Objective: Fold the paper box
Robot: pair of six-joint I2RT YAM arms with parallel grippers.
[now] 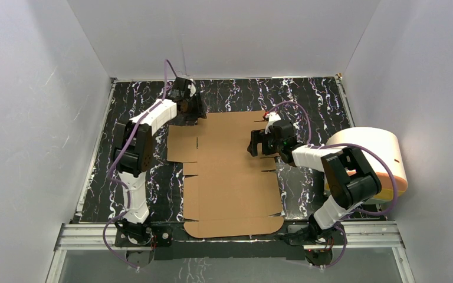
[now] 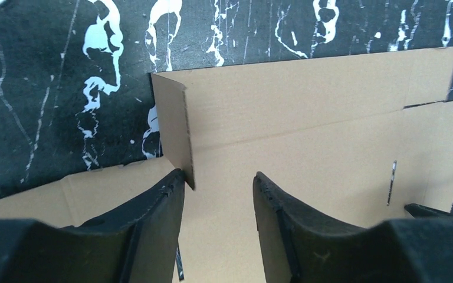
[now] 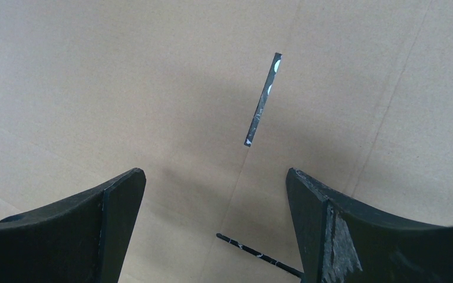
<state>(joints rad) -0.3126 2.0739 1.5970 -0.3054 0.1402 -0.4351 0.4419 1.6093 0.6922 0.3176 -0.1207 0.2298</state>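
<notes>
Pale grey walls on three sides, black white-veined table underneath. At 11 o'clock, left gripper reaching over the far-left corner of the cardboard, fingers spread and pinching nothing. Moving right beside a small corner flap that stands upright, close against the tip of one finger; probably there to nudge or nip that flap further inward. Across the middle, from 12 down to 6 o'clock, paper box lying mostly flat as a die-cut sheet, creases and slits facing up, rounded near tab reaching toward the arm bases. Barely begun as a fold, by the look of it. At 2 o'clock on the sheet, right gripper low over the cardboard, fingers wide apart and empty, a narrow slit just ahead of the gap; likely posted to hold the panel down while the corner is worked. Cannot tell whether touching. At 3 o'clock, cream cylinder by the right wall, off the sheet, out of the way.
</notes>
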